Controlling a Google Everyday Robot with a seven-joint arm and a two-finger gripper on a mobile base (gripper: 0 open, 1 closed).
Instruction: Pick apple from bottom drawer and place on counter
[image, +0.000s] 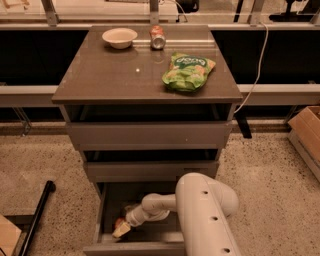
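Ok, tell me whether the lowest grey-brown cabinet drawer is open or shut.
Open: the lowest grey-brown drawer is pulled out, dark floor exposed, and the gripper reaches inside it by the small red apple.

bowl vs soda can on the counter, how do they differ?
Colour: the bowl is pale cream, the soda can is red and silver. Shape: the bowl is wide and low, the soda can narrower and taller. Place: the bowl sits left of the soda can, apart. Both are near the back edge of the counter. The hand is down in the bottom drawer, by the apple.
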